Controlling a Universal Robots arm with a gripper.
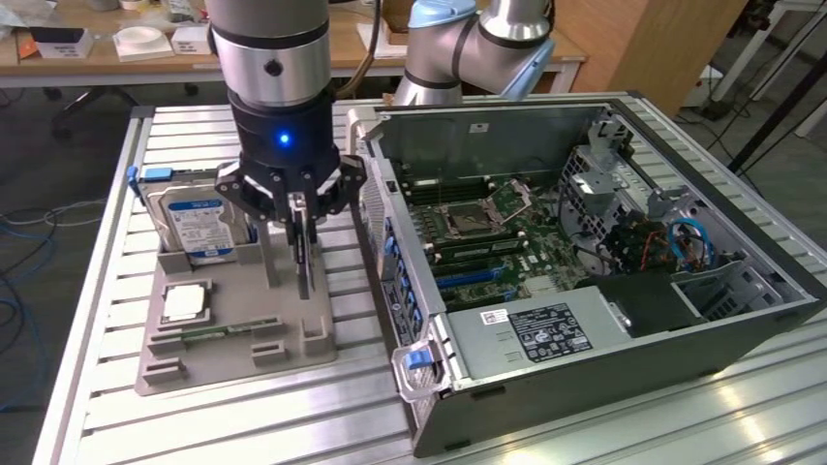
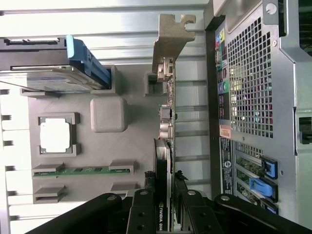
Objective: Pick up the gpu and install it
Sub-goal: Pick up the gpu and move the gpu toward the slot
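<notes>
The gpu (image 1: 305, 273) is a thin black card held on edge above the grey holder tray (image 1: 232, 366), beside the open computer case (image 1: 723, 329). My gripper (image 1: 301, 231) reaches down over the card's upper edge, one finger on each side of it. In the wrist view the black fingers (image 2: 141, 214) press against both faces of the gpu (image 2: 162, 161), so my gripper (image 2: 165, 207) is shut on it. The silvery end bracket (image 2: 170, 39) sticks out past the tray (image 2: 134, 161). The card has left its slot.
A silver hard drive (image 1: 194, 228) with a blue-white label stands in the tray next to the gripper. A processor chip (image 1: 185, 302) and a green memory stick (image 1: 213, 332) lie in the tray. The case's motherboard (image 1: 491, 232) lies exposed at the exterior view's right. The slatted table's edge is near.
</notes>
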